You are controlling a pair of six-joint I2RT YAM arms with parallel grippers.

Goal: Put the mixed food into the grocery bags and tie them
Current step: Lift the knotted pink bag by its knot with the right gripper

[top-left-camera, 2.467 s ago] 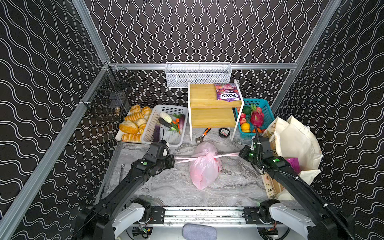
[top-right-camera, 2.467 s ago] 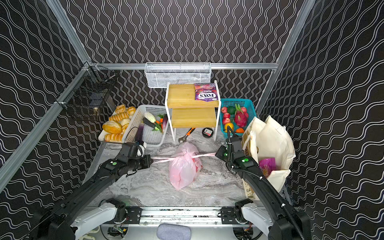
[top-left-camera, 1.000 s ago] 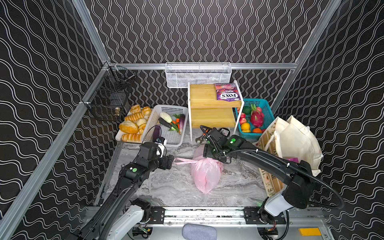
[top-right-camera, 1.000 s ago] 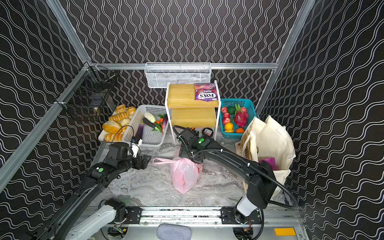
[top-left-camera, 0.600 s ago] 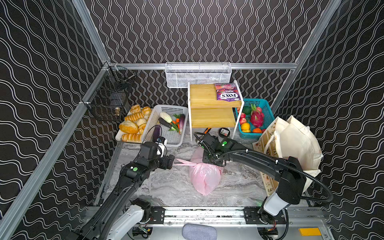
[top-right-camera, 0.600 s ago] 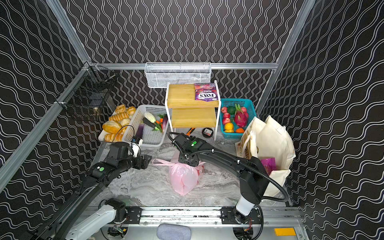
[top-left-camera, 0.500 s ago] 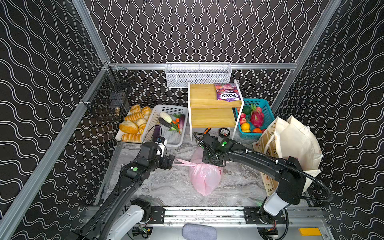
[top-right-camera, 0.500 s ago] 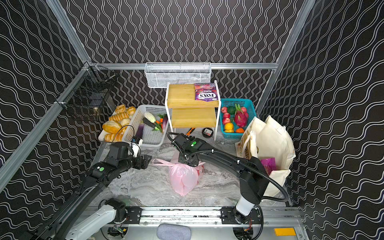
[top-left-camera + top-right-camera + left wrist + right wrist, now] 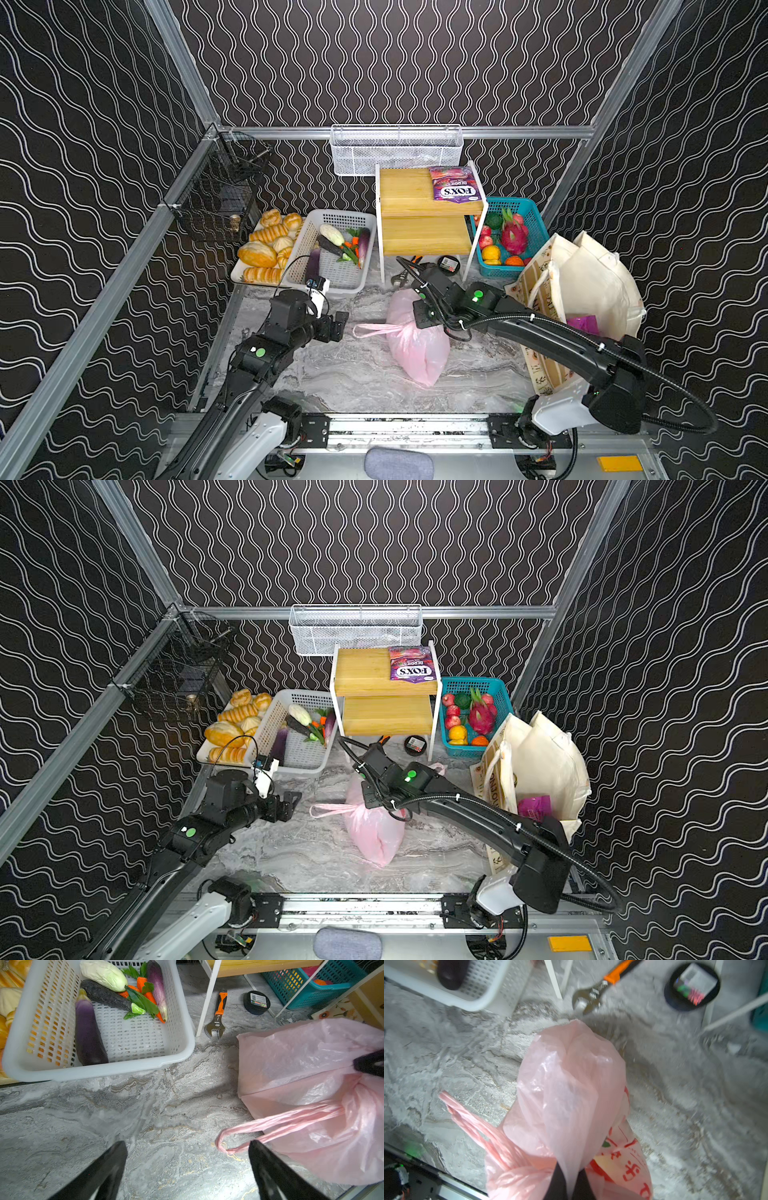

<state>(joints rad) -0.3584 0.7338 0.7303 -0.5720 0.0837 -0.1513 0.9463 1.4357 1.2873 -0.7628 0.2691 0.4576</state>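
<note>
Biggest thing first: the marble table [image 9: 332, 374], with the cream canvas tote [image 9: 590, 282] standing at its 3 o'clock edge, mouth open, and a purple snack packet [image 9: 584, 324] poking out of it. The wooden shelf [image 9: 415, 195] sits at 12 o'clock with a purple FOX'S packet [image 9: 456, 190] lying on its top board.

The pink plastic bag [image 9: 415, 349] is lying pretty much dead centre on the table, bulging, with a loop handle [image 9: 370, 329] trailing out toward 9 o'clock.

The right gripper [image 9: 568, 1169] reaches across from 3 o'clock, and its fingers are pinched together on a fold of the pink plastic bag (the right wrist view shows the sheet squeezed right between them, red print beside it).

The left gripper [image 9: 187, 1142] sits at the bag's 9 o'clock with its jaws spread wide and nothing in them. The end of the loop handle lies just beside one finger [image 9: 268, 1167]; I can't tell if it touches.
</note>
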